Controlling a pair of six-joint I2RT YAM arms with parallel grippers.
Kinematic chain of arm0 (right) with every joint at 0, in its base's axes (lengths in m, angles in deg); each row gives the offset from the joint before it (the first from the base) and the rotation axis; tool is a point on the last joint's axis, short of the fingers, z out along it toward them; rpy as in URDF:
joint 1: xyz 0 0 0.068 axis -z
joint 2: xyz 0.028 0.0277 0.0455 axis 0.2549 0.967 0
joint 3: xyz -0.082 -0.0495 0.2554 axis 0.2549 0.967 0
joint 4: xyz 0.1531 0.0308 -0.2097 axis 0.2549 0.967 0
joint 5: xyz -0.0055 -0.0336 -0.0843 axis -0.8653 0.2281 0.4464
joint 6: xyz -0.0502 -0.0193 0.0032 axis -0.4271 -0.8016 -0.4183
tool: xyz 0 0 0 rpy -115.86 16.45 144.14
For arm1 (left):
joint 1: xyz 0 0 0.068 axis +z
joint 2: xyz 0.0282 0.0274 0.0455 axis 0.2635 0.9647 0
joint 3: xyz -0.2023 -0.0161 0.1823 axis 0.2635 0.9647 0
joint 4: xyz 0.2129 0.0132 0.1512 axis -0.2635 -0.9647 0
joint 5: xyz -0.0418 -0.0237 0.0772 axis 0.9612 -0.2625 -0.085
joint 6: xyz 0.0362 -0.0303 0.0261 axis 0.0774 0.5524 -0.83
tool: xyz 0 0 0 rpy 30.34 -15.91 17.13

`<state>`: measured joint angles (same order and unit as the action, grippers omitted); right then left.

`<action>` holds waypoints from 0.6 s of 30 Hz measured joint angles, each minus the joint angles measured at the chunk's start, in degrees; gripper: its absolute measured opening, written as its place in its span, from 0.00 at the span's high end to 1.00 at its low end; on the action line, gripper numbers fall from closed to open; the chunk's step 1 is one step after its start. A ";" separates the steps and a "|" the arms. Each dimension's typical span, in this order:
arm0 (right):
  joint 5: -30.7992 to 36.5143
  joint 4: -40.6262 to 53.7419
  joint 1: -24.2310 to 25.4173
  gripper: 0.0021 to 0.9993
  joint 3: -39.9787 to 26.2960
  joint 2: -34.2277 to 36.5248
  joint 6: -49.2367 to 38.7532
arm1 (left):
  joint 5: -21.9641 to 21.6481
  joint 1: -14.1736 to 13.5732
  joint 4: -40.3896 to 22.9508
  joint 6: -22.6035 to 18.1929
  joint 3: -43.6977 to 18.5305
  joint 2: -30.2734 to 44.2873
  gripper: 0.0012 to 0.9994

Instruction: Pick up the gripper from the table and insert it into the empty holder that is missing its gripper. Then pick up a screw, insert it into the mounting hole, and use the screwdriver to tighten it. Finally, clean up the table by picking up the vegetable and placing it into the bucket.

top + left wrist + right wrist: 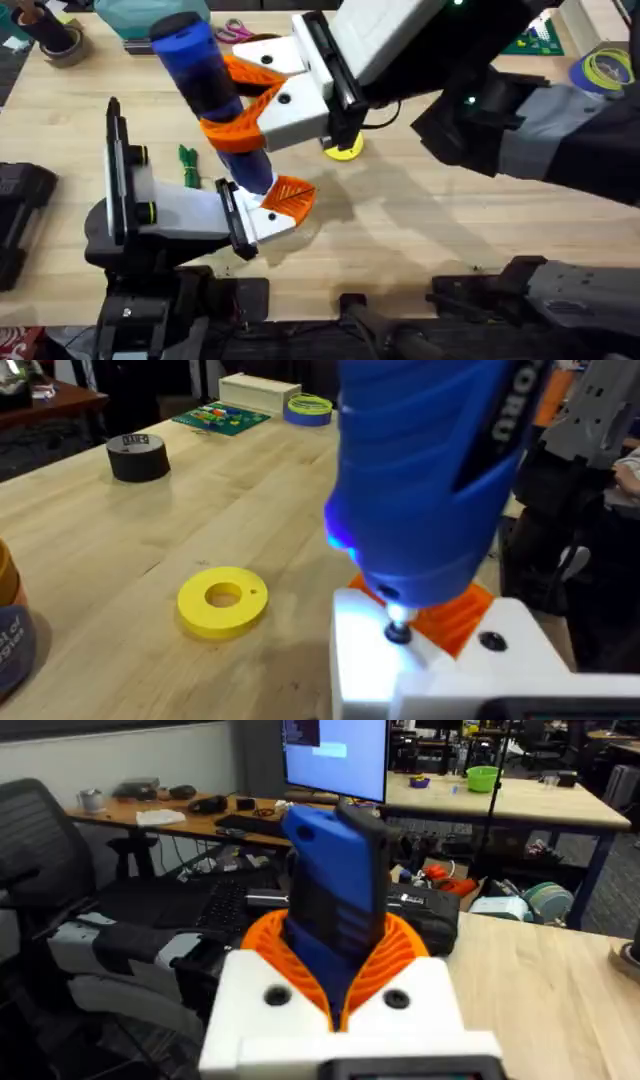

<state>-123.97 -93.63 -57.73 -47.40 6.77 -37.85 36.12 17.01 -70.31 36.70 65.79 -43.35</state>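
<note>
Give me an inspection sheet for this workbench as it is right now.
Surface: bare wooden table, no spills seen.
Job's things: blue screwdriver with its bit on a screw in the white block; orange gripper fingers holding the screwdriver; green vegetable lying on the table.
Clutter: yellow disc, black tape roll.
Hands: right hand shut on the screwdriver; left hand at the screwdriver.
Cables: dark lead behind the right hand.
Surroundings: monitor, desks, office chair.
</note>
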 joint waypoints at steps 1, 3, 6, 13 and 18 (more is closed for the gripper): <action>-0.01 0.01 0.00 0.98 0.02 0.00 0.01 | 0.00 0.00 0.01 0.00 0.00 0.00 1.00; -0.15 0.01 0.00 0.98 0.02 0.00 -0.02 | 0.00 0.00 0.01 0.00 0.00 0.00 1.00; -0.16 0.01 0.00 0.98 0.02 0.00 -0.15 | 0.02 0.00 0.00 0.00 0.00 0.00 1.00; -0.44 -0.02 0.00 0.98 0.02 0.00 -0.19 | 0.02 0.00 0.01 -0.01 0.00 0.00 1.00; -0.61 0.00 0.00 0.98 0.04 0.00 -0.39 | 0.12 0.00 -0.02 0.00 0.00 -0.01 1.00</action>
<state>-124.58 -93.64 -57.73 -47.35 6.77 -38.24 36.24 17.01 -70.32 36.70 65.79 -43.36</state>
